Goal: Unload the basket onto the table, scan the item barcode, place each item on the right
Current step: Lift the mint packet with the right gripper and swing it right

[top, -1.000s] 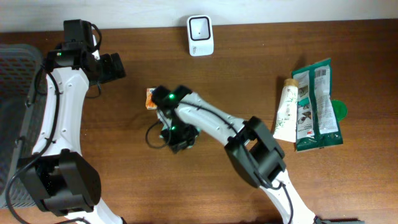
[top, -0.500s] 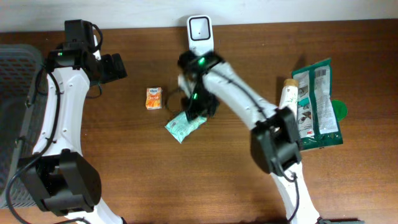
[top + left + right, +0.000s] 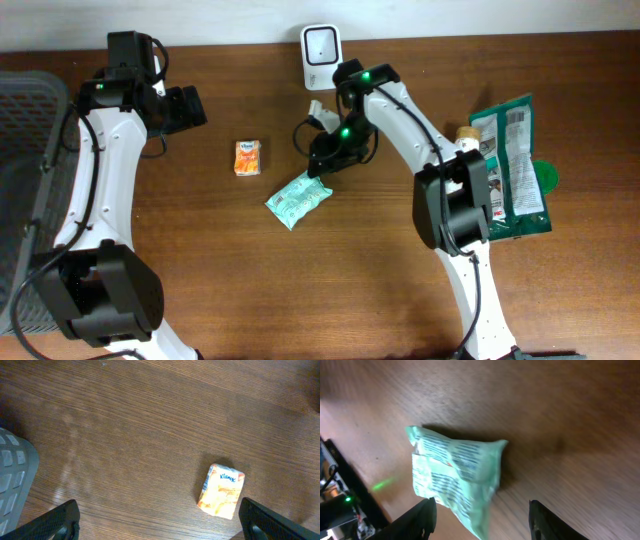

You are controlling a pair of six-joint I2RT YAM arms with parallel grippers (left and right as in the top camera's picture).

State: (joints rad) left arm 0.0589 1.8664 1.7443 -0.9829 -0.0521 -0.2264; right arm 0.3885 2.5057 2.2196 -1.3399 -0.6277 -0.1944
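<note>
Hovering just beside the green packet, the right tool stood spread and empty—the packet lay flat on the surface, near the scanner but apart from it. A pick-up seemed in hand; next, the jaws would need to close on the packet and turn its barcode to the scanner. The left tool gaped wide, holding nothing.

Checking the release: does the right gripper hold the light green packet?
No, the light green packet lies on the table below the open right gripper.
</note>
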